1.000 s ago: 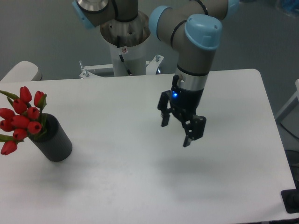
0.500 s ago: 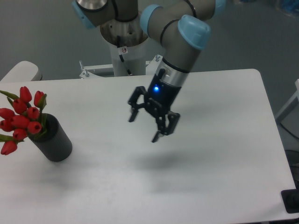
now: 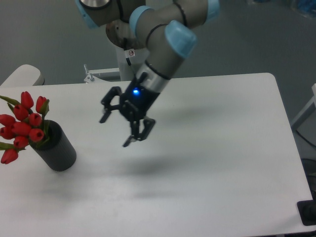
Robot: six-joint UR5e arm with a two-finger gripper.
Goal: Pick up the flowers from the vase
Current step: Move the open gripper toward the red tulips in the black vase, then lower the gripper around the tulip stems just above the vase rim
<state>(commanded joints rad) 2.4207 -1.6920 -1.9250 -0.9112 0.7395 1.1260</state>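
Note:
A bunch of red tulip flowers point(image 3: 22, 126) stands in a dark grey-black cylindrical vase point(image 3: 58, 149) at the left edge of the white table point(image 3: 222, 148); the buds lean out to the left over the vase's mouth. My gripper point(image 3: 115, 131) hangs above the table to the right of the vase, tilted toward it, with its two black fingers spread open and nothing between them. A clear gap of tabletop separates it from the flowers.
The arm's base column point(image 3: 132, 47) rises behind the table's far edge. A pale rounded object point(image 3: 22, 75) sits off the table's back left corner. A dark object point(image 3: 308, 212) shows at the bottom right corner.
The gripper has swung steadily leftward across the table toward the vase, tilting more to the left, and it stays open. Flowers and vase have not moved.

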